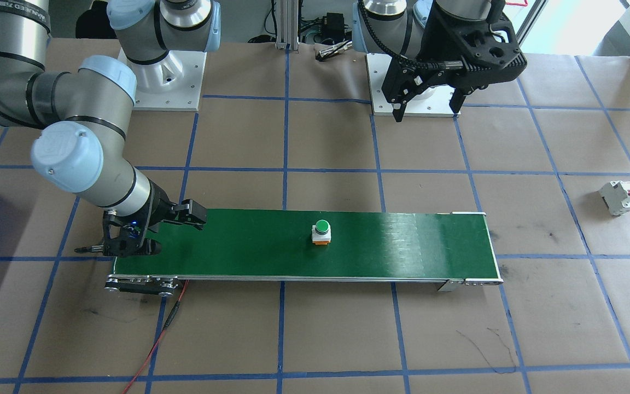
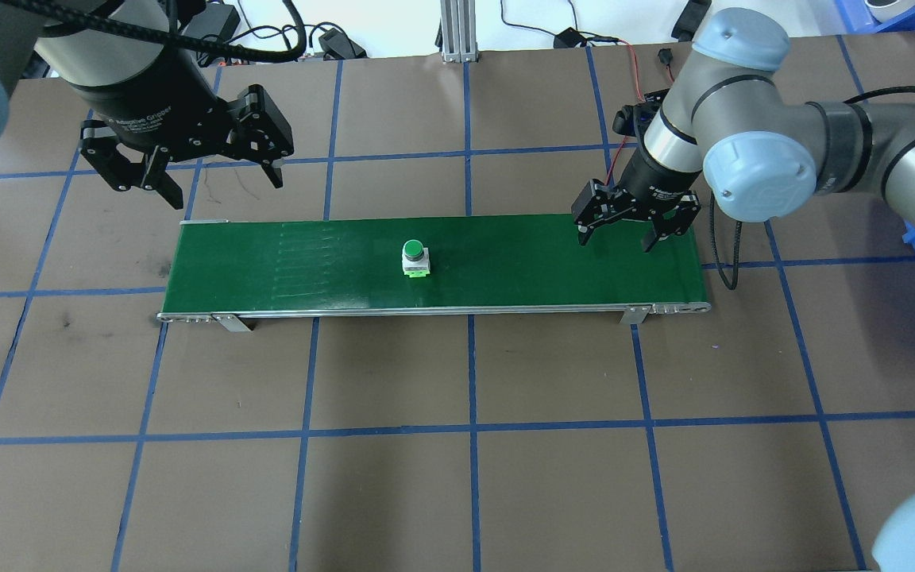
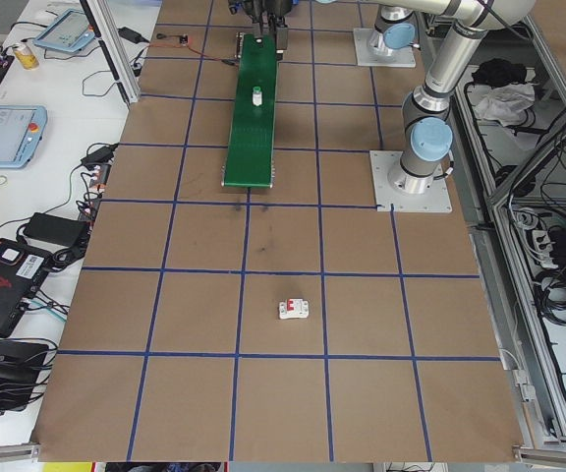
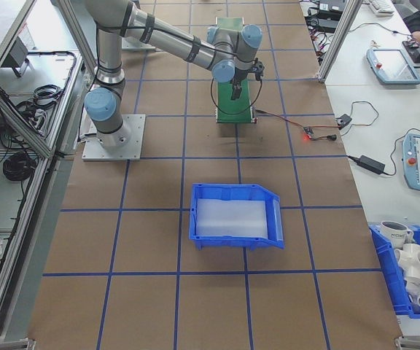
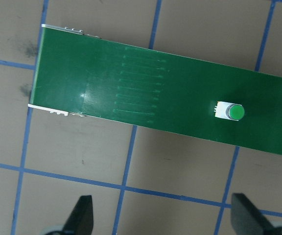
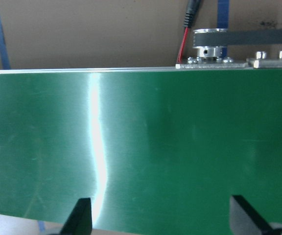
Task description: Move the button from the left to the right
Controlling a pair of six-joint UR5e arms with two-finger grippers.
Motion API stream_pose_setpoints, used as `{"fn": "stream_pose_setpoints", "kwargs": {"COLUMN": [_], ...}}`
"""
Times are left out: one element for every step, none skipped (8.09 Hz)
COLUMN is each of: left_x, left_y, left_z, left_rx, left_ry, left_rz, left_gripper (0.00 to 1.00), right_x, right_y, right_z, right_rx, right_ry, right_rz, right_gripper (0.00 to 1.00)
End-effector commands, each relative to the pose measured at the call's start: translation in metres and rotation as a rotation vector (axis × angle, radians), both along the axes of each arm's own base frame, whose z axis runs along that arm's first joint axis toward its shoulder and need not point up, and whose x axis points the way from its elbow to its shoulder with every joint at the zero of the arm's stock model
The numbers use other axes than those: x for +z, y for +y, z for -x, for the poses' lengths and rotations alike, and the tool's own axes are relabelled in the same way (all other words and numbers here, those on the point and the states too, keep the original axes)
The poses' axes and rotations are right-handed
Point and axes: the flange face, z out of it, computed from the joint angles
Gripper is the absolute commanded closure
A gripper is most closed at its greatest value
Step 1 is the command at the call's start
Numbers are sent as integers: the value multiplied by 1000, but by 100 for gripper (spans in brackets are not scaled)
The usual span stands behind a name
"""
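- Brown table (image 2: 457, 477) gridded with blue tape; a green belt (image 2: 505, 278) lies across it.
- Bin (image 4: 235, 215) and breaker (image 1: 618, 198) sit well apart from the belt.
- Button (image 2: 414, 258) stands upright mid-belt, untouched.
- Left gripper (image 2: 195, 171) spread, empty, hanging above the table near the belt's left end.
- Right gripper (image 2: 636, 230) spread, empty, low over the belt's right end.

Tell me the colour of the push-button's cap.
Green, on the small white-bodied push-button; clearest in the exterior front-facing view.
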Motion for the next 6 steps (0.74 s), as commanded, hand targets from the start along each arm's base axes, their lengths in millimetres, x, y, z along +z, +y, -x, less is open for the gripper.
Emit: {"fn": "stream_pose_setpoints", "kwargs": {"left_x": [3,1,1,4,8,4], "left_y": [3,4,2,4,4,4], "left_z": [8,8,8,8,8,4], "left_rx": [-7,-5,-6,-6,-7,-54], "left_ry": [80,78,78,80,76,37], "left_rz": [-8,-11,-3,1,6,6], "left_gripper": [0,0,0,0,0,0], "right_x": [15,14,14,14,14,14], "right_y": [2,2,2,2,2,2], "right_z": [19,19,19,19,19,19], "right_rx": [-88,-94,-94,-94,-93,-95], "right_ry": [-169,-168,-167,-167,-162,-162], "right_rz": [23,21,21,21,21,20], "right_gripper": [0,1,1,1,1,1]}}
